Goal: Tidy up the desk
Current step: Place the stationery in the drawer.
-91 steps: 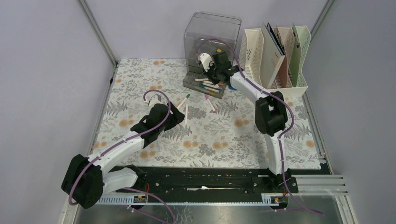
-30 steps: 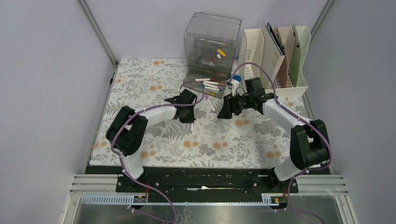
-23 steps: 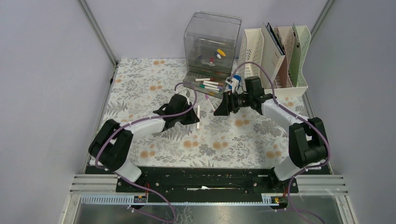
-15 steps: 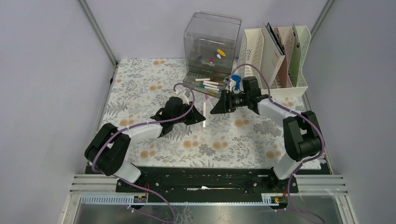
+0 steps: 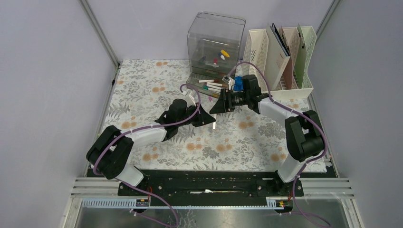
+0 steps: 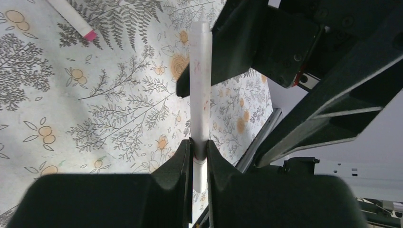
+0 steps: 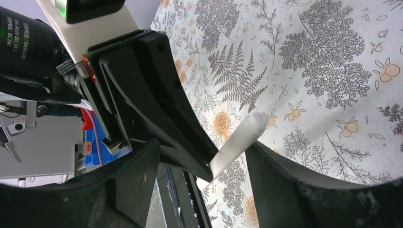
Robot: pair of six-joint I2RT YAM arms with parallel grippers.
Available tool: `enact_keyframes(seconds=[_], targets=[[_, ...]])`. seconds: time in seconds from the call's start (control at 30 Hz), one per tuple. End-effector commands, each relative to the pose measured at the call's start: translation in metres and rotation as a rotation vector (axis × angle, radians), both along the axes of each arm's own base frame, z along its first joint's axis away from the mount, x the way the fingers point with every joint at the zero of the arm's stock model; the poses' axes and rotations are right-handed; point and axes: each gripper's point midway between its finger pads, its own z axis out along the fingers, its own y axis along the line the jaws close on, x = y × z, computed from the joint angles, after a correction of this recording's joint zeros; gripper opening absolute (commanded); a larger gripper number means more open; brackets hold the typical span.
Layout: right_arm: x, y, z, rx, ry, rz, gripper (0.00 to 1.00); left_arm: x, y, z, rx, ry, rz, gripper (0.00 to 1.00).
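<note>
The broad rectangular tabletop [image 5: 142, 80], clothed in white with grey ferns and orange flowers, looks partly tidied. Several pens lie in the grey tray [image 5: 211, 87] before the clear plastic box [image 5: 214, 38]. Above it the left pincer [image 6: 199, 147] pinches a white plastic marker [image 6: 199, 85], offered between the spread jaws of the right pincer [image 5: 216, 105]. The left wrist view and the top view show a pink-tipped marker [image 6: 71, 19] loose on the cloth.

We find the box [image 5: 216, 40] at the back of the desk [image 5: 142, 90], the file rack [image 5: 280, 59] just right of it, and the tray of pens [image 5: 191, 86] directly before it. In front of the tray the left gripper [image 5: 207, 118] and right gripper [image 5: 215, 105] meet, one pen [image 6: 199, 85] reaching from the left's grip to between the right's fingers [image 7: 138, 190].
</note>
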Motion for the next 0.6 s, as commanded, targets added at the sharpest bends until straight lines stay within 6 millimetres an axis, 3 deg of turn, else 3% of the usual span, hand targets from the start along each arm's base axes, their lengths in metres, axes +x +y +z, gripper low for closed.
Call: enact_keyframes(seconds=[0.0, 0.57], targets=[[0.004, 0.012, 0.013, 0.037, -0.038, 0.040, 0.73, -0.002, -0.010, 0.032, -0.087, -0.075, -0.034, 0.00], [0.008, 0.017, 0.024, 0.050, -0.069, 0.048, 0.73, -0.005, -0.003, 0.033, -0.080, -0.082, -0.014, 0.04]])
